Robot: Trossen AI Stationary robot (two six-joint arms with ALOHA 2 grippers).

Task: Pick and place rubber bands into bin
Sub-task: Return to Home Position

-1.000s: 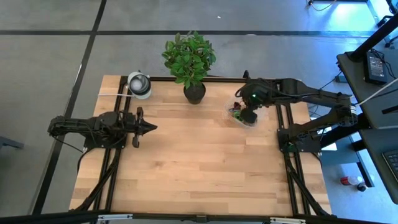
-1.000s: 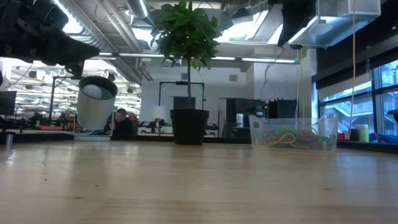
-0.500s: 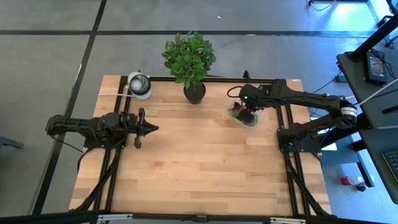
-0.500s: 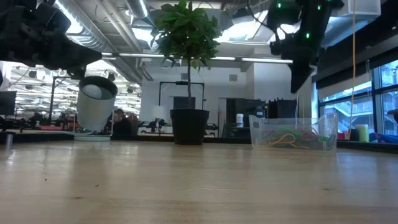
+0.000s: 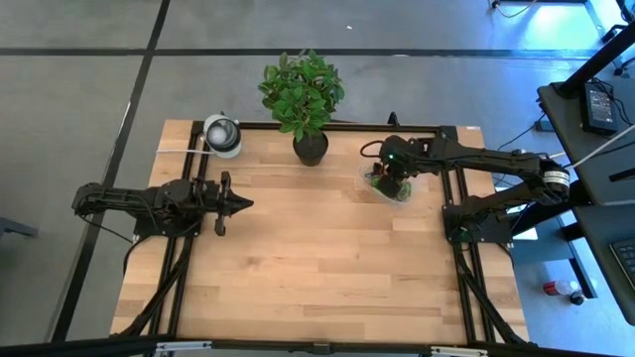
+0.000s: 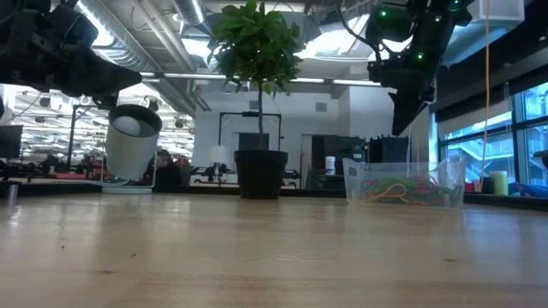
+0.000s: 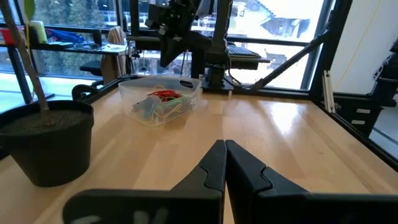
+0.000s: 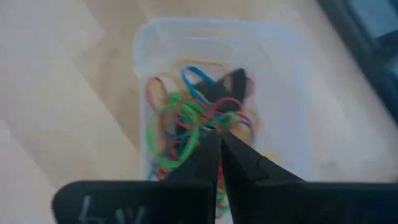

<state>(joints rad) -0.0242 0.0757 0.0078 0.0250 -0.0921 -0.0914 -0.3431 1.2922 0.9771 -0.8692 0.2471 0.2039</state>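
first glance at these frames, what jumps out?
The clear bin near the table's far right corner holds a tangle of red, green, blue and yellow rubber bands, and the right gripper hangs shut just above it. Next comes the leafy plant at the middle of the far edge. The left gripper waits shut over the table's left side.

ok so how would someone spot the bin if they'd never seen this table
Find the potted plant at the table's far edge; beside it, on the right arm's side, sits the bin. It alone is see-through, a shallow tub holding coloured rubber bands.
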